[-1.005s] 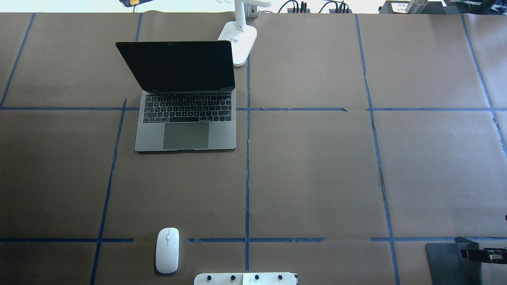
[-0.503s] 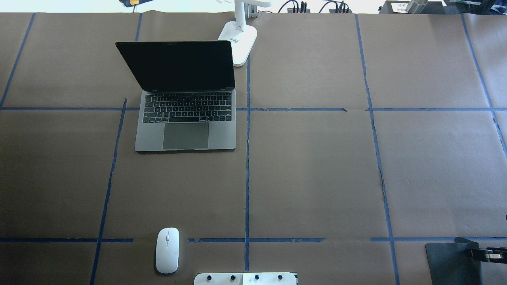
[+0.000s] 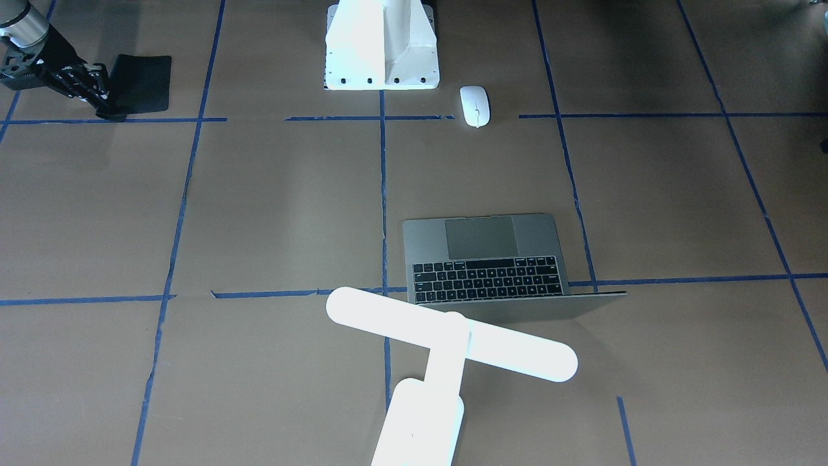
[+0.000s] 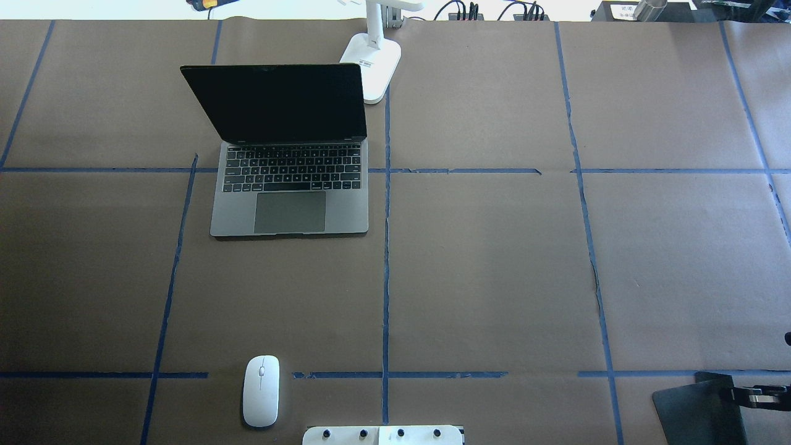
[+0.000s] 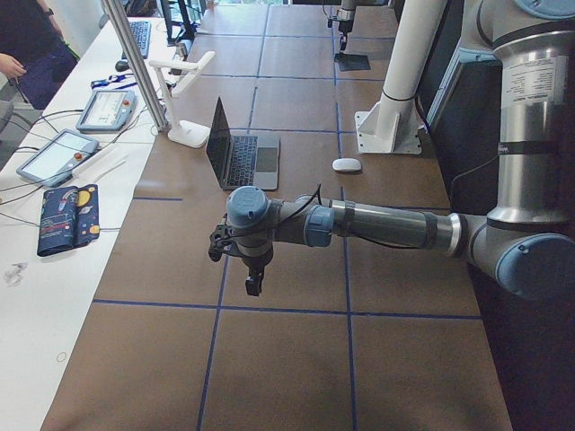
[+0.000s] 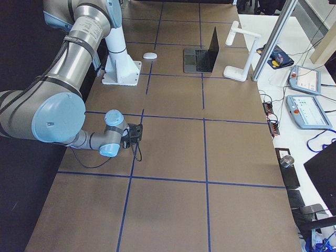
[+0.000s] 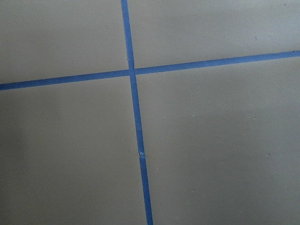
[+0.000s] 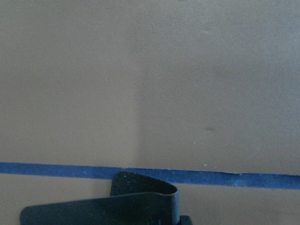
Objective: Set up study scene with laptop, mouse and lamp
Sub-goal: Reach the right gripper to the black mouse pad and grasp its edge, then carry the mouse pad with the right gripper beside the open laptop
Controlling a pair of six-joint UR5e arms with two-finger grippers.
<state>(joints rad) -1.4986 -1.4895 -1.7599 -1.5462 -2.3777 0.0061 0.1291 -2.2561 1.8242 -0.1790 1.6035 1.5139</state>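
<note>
left tool (image 5: 254, 285): hangs over the bare counter (image 4: 494, 278), far left; open or closed, I cannot tell.
mouse (image 4: 261, 390): flat at the near edge, untouched.
laptop (image 4: 290, 185): open, screen dark, well beyond the mouse.
lamp (image 3: 446, 333): not lit, base just behind the laptop's right corner.
mat (image 4: 692, 411): black, far right, one edge curled up.
right tool (image 4: 744, 395): still closing on that curled edge.
advice: likely best to carry the mat low, lay it flat right of the laptop, clear of the lamp.
</note>
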